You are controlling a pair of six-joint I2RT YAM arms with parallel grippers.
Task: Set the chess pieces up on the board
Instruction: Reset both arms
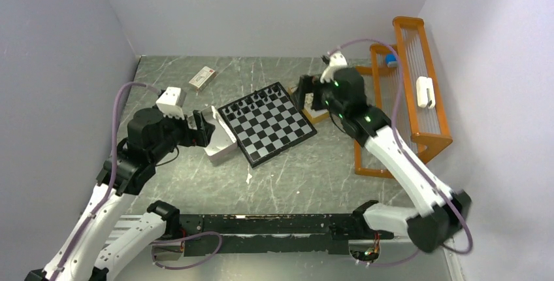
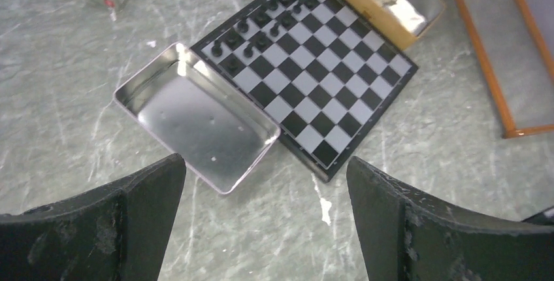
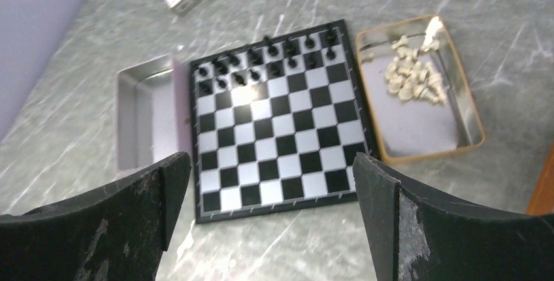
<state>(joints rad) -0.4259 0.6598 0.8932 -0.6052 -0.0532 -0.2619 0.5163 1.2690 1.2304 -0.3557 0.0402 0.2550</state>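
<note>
The board (image 1: 266,123) lies flat at mid-table, turned at an angle. The black chess pieces (image 3: 268,59) stand in two rows along its far edge. A silver tin (image 2: 196,116) rests against the board's left side. A tan tray (image 3: 457,138) on the right side holds the cream pieces (image 3: 413,75). The left gripper (image 2: 264,165) hovers by the silver tin and the right gripper (image 3: 272,162) by the tan tray, fingers spread wide, holding nothing.

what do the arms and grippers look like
White links and black joints on the left arm and right arm, a lilac cable along each, a white camera block on each wrist. The left gripper and right gripper have two black fingers, scuffed pale.
</note>
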